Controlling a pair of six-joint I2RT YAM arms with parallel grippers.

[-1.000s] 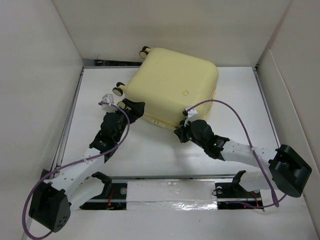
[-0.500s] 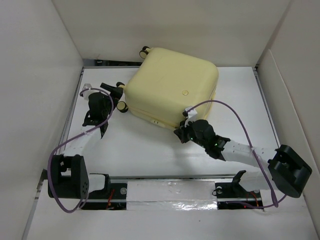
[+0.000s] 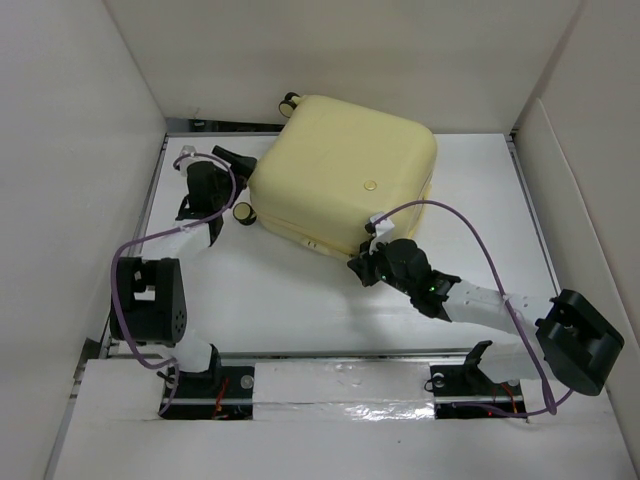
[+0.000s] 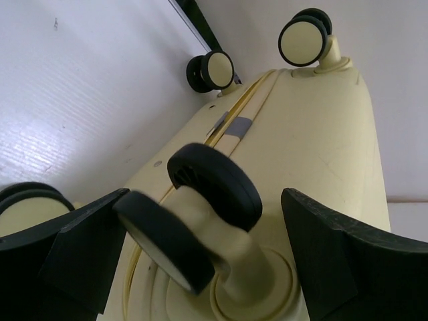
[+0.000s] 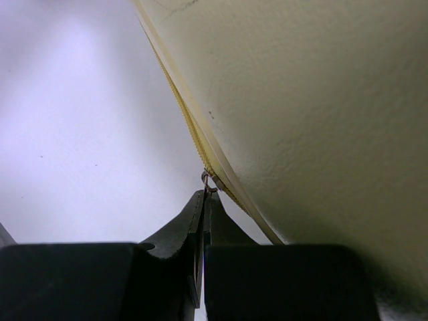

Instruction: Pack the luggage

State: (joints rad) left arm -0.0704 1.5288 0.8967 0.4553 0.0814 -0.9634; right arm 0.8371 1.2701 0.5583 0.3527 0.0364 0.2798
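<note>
Pale-yellow luggage (image 3: 350, 180) lies flat toward the back of the white tabletop (image 3: 300, 300), the left pincer (image 4: 204, 227) spread wide on either side of one black-and-cream caster wheel (image 4: 214, 184) without gripping it, the right pincer (image 5: 204, 200) pinched shut on the small metal zipper pull (image 5: 208, 180) at the near seam.

The top view looks down from 6 o'clock over the whole tabletop (image 3: 290, 295), while both wrist views sit close at the luggage's (image 3: 345, 165) 9 and 6 o'clock edges.
</note>
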